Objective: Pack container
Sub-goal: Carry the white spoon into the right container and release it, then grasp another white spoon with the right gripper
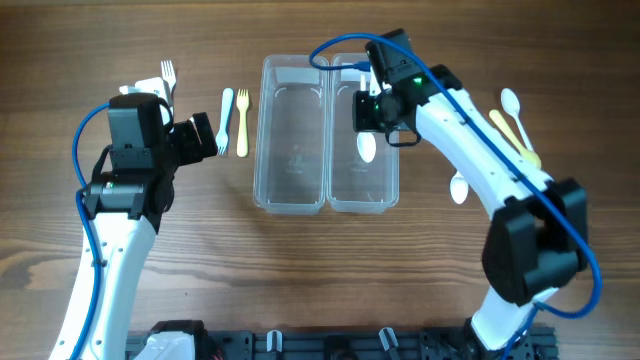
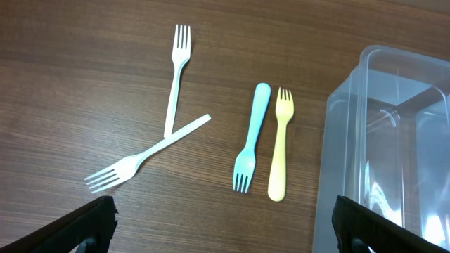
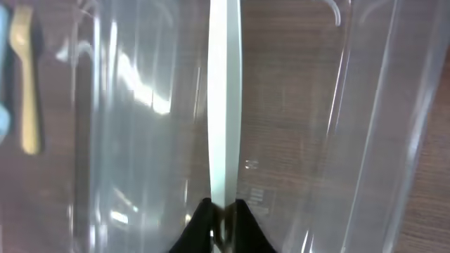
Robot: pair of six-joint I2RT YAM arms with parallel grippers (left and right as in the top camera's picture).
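Observation:
Two clear plastic containers stand side by side in mid-table, the left one (image 1: 290,140) and the right one (image 1: 385,190). My right gripper (image 1: 383,108) is shut on a white spoon (image 1: 367,147) and holds it over the right container; the right wrist view shows the spoon's handle (image 3: 225,105) running up from the closed fingers (image 3: 223,223). My left gripper (image 1: 208,135) is open and empty (image 2: 228,225), hovering over the table near a blue fork (image 2: 252,137), a yellow fork (image 2: 280,144) and two white forks (image 2: 174,77) (image 2: 144,158).
The left container's wall (image 2: 387,140) is just right of the left gripper. To the right of the containers lie a white spoon (image 1: 510,100), a yellow spoon (image 1: 515,135) and another white spoon (image 1: 459,188). The blue fork (image 1: 226,120) and yellow fork (image 1: 242,122) lie left of the containers.

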